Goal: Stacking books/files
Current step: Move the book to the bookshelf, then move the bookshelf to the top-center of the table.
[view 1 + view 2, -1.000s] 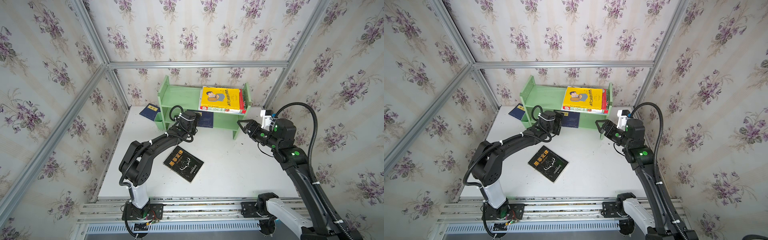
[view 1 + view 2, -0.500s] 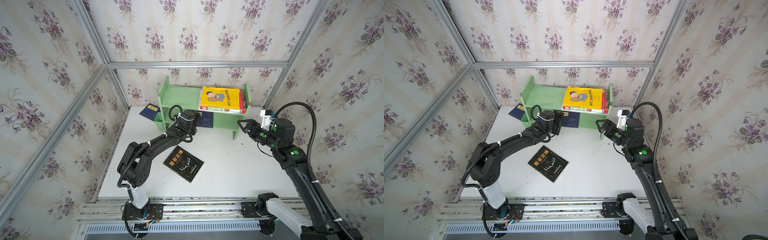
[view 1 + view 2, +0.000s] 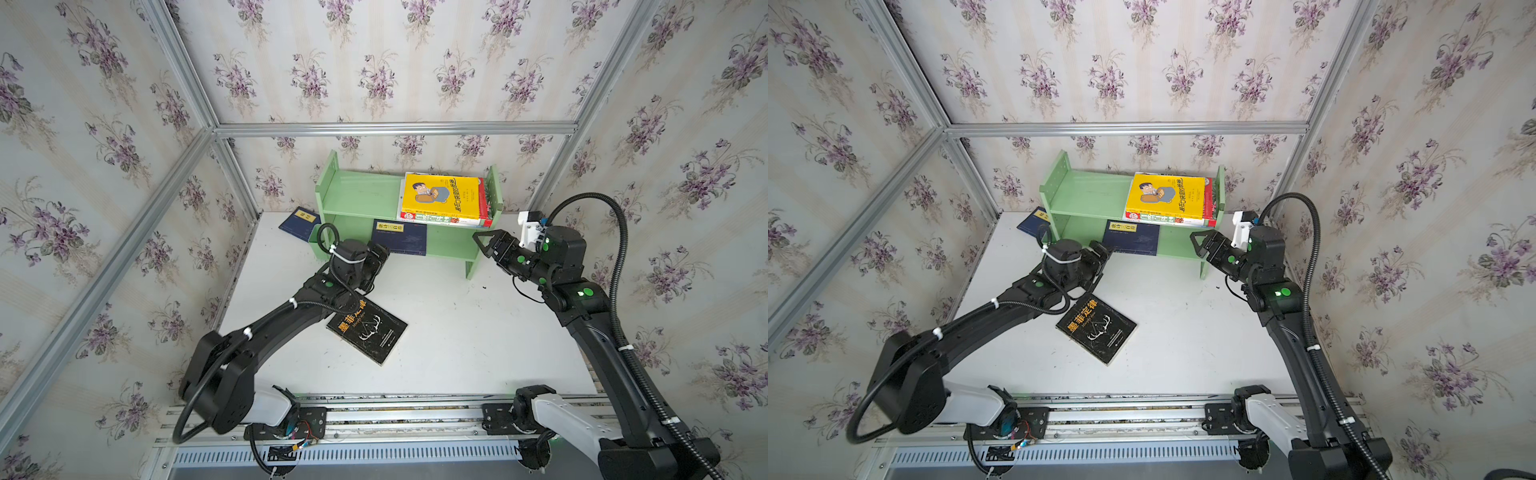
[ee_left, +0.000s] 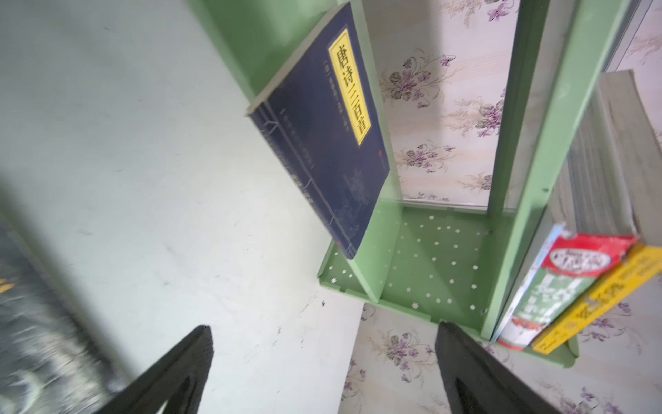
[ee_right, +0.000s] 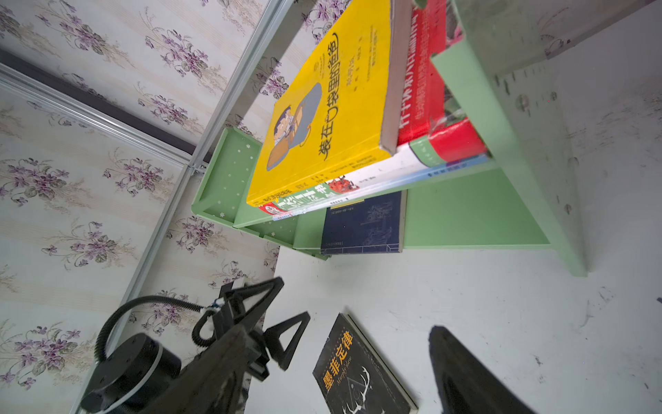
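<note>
A black book with an orange title and antlers (image 3: pixel 367 330) (image 3: pixel 1096 328) lies flat on the white table (image 3: pixel 457 345). My left gripper (image 3: pixel 380 257) (image 4: pixel 322 344) hovers open and empty just behind it, facing a navy book with a yellow label (image 3: pixel 400 237) (image 4: pixel 322 125) on the green shelf's (image 3: pixel 357 193) lower level. On the upper level a yellow cartoon-man book (image 3: pixel 440 197) (image 5: pixel 329 107) tops a green-and-red one (image 5: pixel 444 139). My right gripper (image 3: pixel 484 243) (image 3: pixel 1200 243) is open and empty beside the shelf's right end.
Another navy book (image 3: pixel 300 222) lies on the table left of the shelf, by the back wall. Flowered walls with metal frame bars (image 3: pixel 390 128) close in three sides. The arms' mounting rail (image 3: pixel 395 415) runs along the front edge.
The left arm has moved noticeably near the shelf. The right arm and all the books stay where they were.
</note>
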Controlling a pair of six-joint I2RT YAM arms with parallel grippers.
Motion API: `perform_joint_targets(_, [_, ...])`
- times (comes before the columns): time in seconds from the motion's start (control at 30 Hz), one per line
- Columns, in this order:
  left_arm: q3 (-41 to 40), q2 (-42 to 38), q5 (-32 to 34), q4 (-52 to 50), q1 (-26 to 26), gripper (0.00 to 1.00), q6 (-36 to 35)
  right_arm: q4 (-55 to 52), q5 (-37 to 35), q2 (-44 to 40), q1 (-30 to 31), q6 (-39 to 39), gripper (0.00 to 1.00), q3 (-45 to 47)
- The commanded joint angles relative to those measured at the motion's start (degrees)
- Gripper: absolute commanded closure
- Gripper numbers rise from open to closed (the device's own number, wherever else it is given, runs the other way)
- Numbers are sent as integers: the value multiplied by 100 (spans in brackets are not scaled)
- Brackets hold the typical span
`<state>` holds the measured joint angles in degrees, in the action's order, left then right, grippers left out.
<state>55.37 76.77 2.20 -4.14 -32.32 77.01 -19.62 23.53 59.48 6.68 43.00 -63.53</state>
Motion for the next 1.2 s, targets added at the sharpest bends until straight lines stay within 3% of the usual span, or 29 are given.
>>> perform_joint_targets(0.0, [-319, -874, 659, -1056, -9, 1, -486, 248, -93, 147, 0, -73, 18, -164])
perform_joint_targets(0.17, [-409, -2021, 2273, -2318, 252, 1, -1211, 353, -231, 432, 5, -99, 18, -355])
perform_joint_targets(0.23, [-384, -2147, 2199, -2400, 738, 1, -1685, 379, -267, 545, 1, -101, 18, -425])
perform_joint_targets(0.33, [-175, -1863, 1462, -2490, 1703, 1, -2266, 470, -322, 702, 0, -77, 18, -507])
perform_joint_targets(0.5, [679, -424, 242, -2574, 2795, 1, -3166, 646, -477, 845, 0, -4, 19, -551])
perform_joint_targets(0.77, [3310, 2462, 28, -3156, 3318, 1, -4276, 560, -1042, 737, 21, -20, 20, -564])
perform_joint_targets(0.93, [4906, 3962, 129, -3504, 3438, 1, -4405, 487, -1431, 544, 49, 75, 21, -456])
perform_joint_targets(1.17, [6713, 5570, -64, -3743, 3624, 1, -4019, 389, -2056, 345, 229, 192, 21, -289])
